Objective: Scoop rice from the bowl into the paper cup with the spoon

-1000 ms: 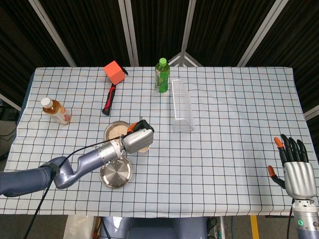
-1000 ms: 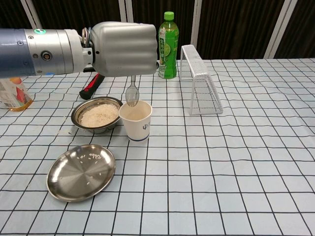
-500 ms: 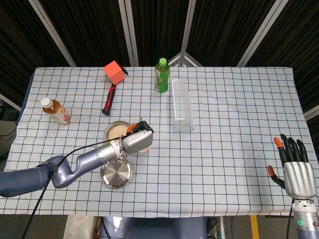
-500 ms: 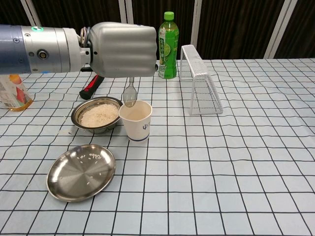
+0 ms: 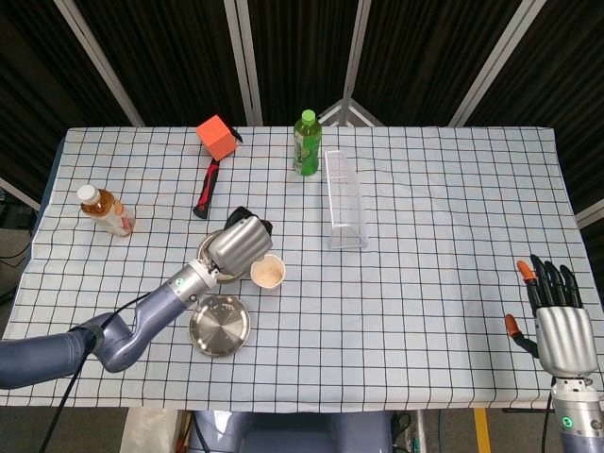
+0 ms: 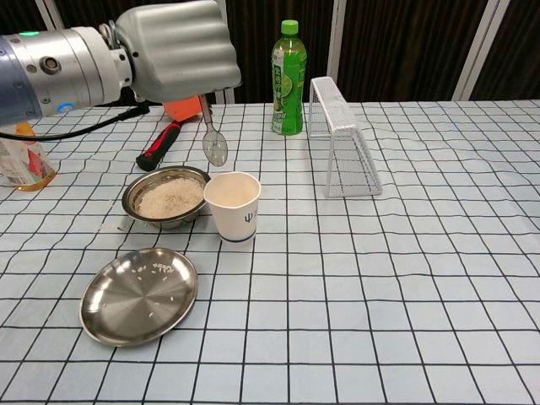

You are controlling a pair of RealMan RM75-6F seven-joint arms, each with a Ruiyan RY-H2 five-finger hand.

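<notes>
Checked-cloth surface sat before dark curtains. Left robot hand gripped the metal spoon, hanging above the steel rice bowl beside the white paper cup. Only the head view showed the right robot hand, fingers spread, empty.

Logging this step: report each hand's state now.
Left hand: holding the spoon above the bowl.
Right hand: open, holding nothing.
</notes>
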